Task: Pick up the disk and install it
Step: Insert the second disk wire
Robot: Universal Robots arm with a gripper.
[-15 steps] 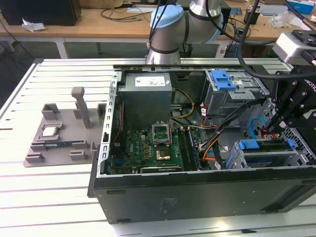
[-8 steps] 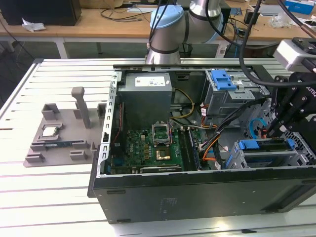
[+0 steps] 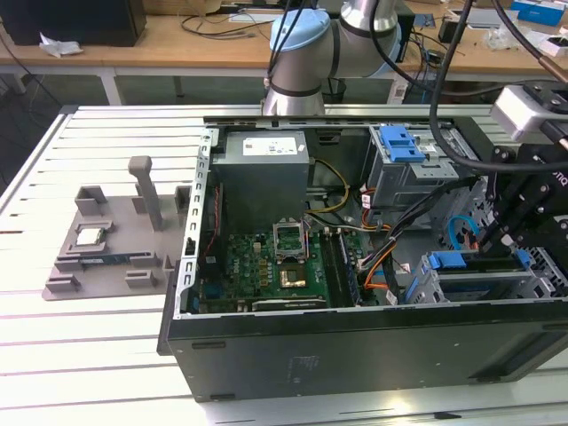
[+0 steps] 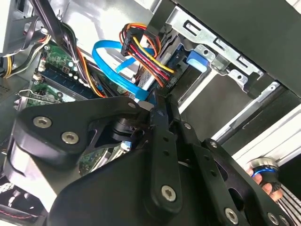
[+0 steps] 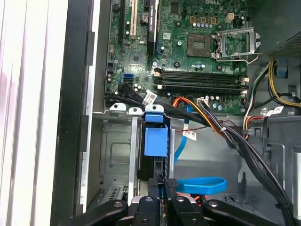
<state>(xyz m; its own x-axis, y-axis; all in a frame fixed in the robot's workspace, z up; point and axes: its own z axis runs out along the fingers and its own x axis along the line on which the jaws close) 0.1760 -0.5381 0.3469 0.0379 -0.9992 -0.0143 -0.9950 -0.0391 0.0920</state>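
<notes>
Blue frame: the disk (image 5: 155, 141) has a blue plastic frame around a dark, flat body, seen from its thin edge in the first wrist view.
Where the disk is: it stands on edge in a metal bay (image 5: 117, 155) at one end of the open computer case (image 3: 355, 355). In the exterior view its blue frame (image 3: 470, 264) shows in the bay near the exterior view's right.
Silver face and label: turned away, so they are hard to see.
Hand: the black hand (image 5: 168, 186) sits right at the end of the disk, in line with its thin edge. In the exterior view the hand (image 3: 486, 238) hangs just above the bay.
Grip: I cannot tell if the hand is clenched on the disk or released. It may be touching the disk's end, but the spot is hidden.
In the way: a flat blue cable (image 5: 202, 185) loops just beside the hand. A bunch of black, orange and yellow wires (image 5: 221, 127) crosses close to the bay.
Green board: the big green board (image 3: 266, 266) lies flat inside the case, beside the bay.
Grey cage: a metal cage with a blue latch (image 3: 399, 146) sits farther back in the case.
Desk: the case lies on a pale slatted desk (image 3: 89, 355).
Grey holder: a grey holder (image 3: 106, 257) with a small square chip (image 3: 91, 236) lies on the desk, well apart from the hand.
</notes>
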